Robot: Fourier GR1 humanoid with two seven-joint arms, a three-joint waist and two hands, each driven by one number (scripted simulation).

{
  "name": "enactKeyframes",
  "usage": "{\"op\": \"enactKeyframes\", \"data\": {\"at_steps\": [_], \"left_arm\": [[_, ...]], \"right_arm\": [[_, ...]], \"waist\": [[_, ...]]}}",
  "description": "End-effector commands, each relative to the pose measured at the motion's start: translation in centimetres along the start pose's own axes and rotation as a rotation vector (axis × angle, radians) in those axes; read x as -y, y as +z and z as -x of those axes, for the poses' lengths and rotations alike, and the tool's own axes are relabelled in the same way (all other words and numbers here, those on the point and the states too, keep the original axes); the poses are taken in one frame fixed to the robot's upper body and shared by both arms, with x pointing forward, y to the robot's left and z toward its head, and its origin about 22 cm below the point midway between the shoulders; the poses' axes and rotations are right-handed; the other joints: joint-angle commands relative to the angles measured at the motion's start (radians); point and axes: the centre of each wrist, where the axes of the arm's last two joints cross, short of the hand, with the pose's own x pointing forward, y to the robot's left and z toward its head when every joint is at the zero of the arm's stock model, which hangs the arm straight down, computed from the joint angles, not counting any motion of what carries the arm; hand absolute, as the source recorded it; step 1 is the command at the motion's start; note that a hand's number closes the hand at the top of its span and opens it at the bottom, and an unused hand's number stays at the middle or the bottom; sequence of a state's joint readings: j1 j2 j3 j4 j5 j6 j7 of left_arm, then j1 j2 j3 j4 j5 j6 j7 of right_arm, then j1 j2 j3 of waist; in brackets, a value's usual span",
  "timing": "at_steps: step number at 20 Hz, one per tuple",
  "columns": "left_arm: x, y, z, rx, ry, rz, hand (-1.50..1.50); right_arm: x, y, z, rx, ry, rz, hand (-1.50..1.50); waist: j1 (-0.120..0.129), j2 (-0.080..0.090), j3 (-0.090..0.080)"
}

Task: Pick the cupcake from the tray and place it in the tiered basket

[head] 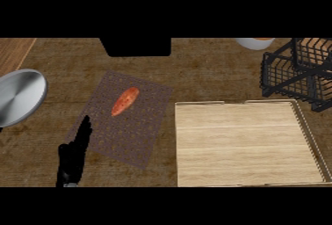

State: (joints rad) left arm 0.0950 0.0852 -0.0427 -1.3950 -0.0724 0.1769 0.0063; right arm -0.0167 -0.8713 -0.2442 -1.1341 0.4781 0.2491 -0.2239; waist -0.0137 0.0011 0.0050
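The light wooden tray lies at the lower right, and nothing shows on its surface. At the upper right corner stands the black wire tiered basket, partly cut off by the view's edge. A white round object with an orange top sits just left of the basket at the top edge; only its lower part shows, so I cannot tell whether it is the cupcake. My left hand rests at the lower left, open, fingers straight and pointing up, holding nothing. My right hand is out of view.
A dark patterned mat lies left of the tray with an orange-red elongated vegetable on it. A silver round plate sits at the left edge. A black block stands at the top centre.
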Motion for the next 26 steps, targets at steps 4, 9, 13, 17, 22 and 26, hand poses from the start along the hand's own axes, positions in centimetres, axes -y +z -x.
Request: {"op": "enactKeyframes", "data": {"at_steps": [4, 9, 13, 17, 22, 26], "left_arm": [[-0.9, -0.5, -1.2, -0.002, -0.004, -0.003, 0.0], [0.9, 1.1, 0.9, -0.022, 0.007, 0.002, 0.0], [-1.0, 0.1, 0.6, -0.004, 0.005, 0.016, 0.0], [-1.3, -0.6, 0.2, 0.004, -0.006, -0.005, 0.0], [1.3, -1.1, -0.4, 0.001, -0.019, 0.019, 0.0], [0.7, -0.6, -1.7, 0.009, -0.003, 0.021, 0.0]], "right_arm": [[8.3, 3.7, 5.1, 0.093, -0.29, 0.262, 1.5], [14.3, 6.3, 4.5, 0.193, -0.269, 0.417, 1.5], [18.5, 7.7, 3.8, 0.194, -0.233, 0.449, 1.5], [21.3, 8.5, 1.2, 0.202, -0.223, 0.47, 1.5], [20.8, 3.9, -2.3, 0.159, -0.243, 0.479, 1.5], [22.1, 3.2, -3.3, 0.126, -0.268, 0.477, 1.5]], "waist": [[-0.003, -0.005, -0.003], [0.003, -0.004, -0.005], [0.015, -0.001, -0.005], [0.012, -0.002, -0.006], [0.032, 0.002, -0.005], [0.028, 0.0, -0.005]]}}
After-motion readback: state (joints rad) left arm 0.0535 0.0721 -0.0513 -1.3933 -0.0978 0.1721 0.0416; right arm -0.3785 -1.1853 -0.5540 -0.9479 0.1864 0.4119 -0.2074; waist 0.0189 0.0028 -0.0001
